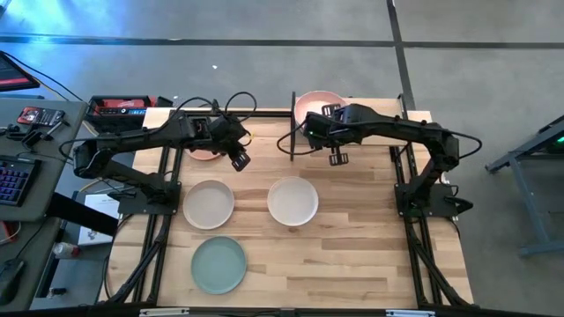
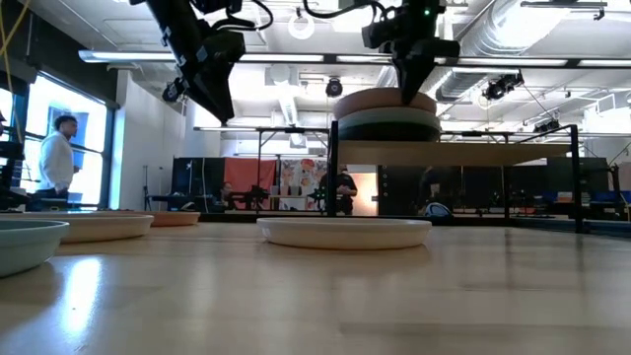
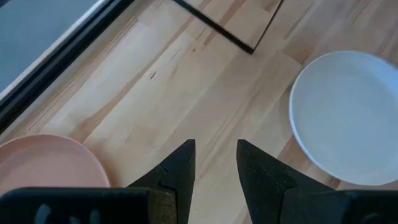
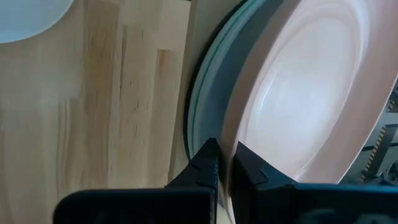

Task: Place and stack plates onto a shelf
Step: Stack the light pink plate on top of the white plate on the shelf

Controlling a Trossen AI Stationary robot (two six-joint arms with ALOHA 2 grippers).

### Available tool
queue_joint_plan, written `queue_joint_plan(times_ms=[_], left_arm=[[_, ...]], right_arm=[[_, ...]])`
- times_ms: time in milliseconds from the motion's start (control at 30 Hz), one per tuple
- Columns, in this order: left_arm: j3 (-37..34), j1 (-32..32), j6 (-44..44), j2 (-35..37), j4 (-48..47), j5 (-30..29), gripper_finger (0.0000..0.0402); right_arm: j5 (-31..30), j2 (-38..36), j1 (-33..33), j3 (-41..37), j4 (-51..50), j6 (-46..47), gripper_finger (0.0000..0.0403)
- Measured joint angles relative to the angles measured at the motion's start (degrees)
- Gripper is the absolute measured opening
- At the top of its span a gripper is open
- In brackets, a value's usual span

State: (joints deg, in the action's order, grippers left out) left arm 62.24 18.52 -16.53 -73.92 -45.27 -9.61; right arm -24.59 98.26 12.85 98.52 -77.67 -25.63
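currently: right gripper (image 4: pixel 225 163) pinches the rim of the round matte salmon-pink plate (image 4: pixel 298 93) atop the shelf stack (image 2: pixel 387 116); centre it before you release. left gripper (image 3: pixel 215 163), fingers narrowly apart, holds nothing over the table.

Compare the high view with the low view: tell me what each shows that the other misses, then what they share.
Only the high view shows the mint plate whole, near the table's front edge, and a pink plate under the left arm. Only the low view shows the stack on the shelf as layered plates, pink on top, and a person in the room behind. Both show the right pincer at the stack and the cream plate mid-table.
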Motion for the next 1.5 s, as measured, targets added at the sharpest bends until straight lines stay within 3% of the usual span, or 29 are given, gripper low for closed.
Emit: queue_joint_plan(times_ms=[167, 433, 600, 967, 1500], left_arm=[[0.0, 0.0, 0.0, -0.91, 0.06, 0.17, 0.0106], [0.0, 0.0, -1.36, -1.23, 0.02, 1.84, 0.0106], [0.0, 0.0, -1.19, -1.23, -2.02, 3.25, 0.0106], [0.0, 0.0, -0.94, -1.23, -5.71, 3.08, 0.0106], [0.0, 0.0, -1.25, -1.19, -5.66, 3.02, 0.0106]], right_arm=[[0.15, 0.0, 0.02, 0.0, -0.5, 0.1, 0.0008], [-1.08, 0.0, 0.27, 0.0, -0.49, 1.56, 0.0081], [-2.25, -0.07, -0.24, 0.56, -1.58, 1.58, 0.0105], [1.97, -0.22, -0.09, 10.6, -2.61, 6.78, 0.0108], [9.71, 0.07, 8.92, 0.36, 2.87, 6.24, 0.0108]])
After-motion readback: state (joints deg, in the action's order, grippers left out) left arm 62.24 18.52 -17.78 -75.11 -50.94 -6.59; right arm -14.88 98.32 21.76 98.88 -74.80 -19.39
